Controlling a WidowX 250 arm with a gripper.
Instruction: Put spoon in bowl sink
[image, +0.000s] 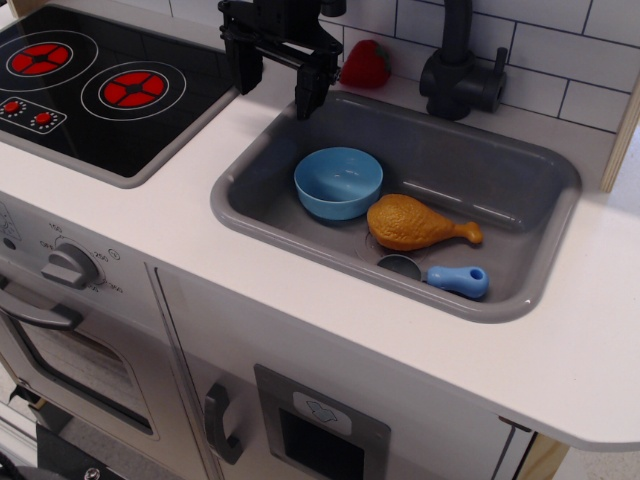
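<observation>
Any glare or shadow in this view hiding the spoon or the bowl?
In the observation.image view, the small light-blue plastic bowl is evenly lit and sharp; the toy spoon with blue handle and grey scoop is clear, though its scoop blends into the dark-grey plastic sink. Soft highlights on the blue handle hide nothing. The black tool looks slightly soft.

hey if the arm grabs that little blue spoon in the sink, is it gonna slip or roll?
The spoon looks like rigid plastic, so it should stay stiff. Its chunky rounded handle could roll or squirt from the tool if pinched off-centre. It lies flat on the sink floor near the drumstick, so it probably won't tip.
</observation>
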